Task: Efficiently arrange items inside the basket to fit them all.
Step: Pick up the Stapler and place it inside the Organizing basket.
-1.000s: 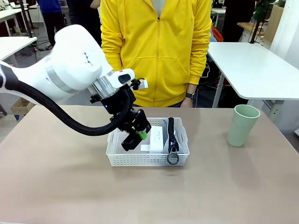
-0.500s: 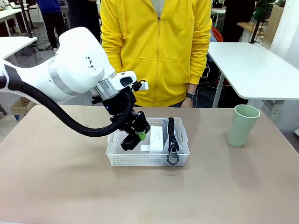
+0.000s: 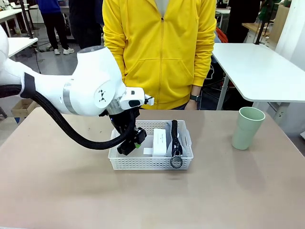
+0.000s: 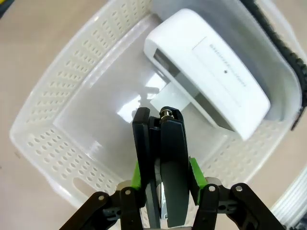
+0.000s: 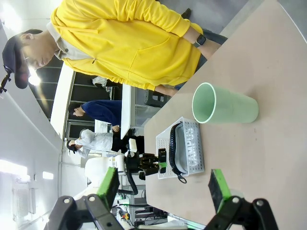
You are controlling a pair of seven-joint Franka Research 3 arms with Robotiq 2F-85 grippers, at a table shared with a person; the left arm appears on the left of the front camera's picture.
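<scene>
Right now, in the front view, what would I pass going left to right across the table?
The left arm's fingers, shut on the slim black bar → white box → grey pouch → pale green cup.

front camera across table [image 3: 57,191] toward person [image 3: 159,57]; left wrist close above basket [image 4: 72,86], common to all views

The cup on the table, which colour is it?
The cup is pale green, clearest in the front view.
</scene>
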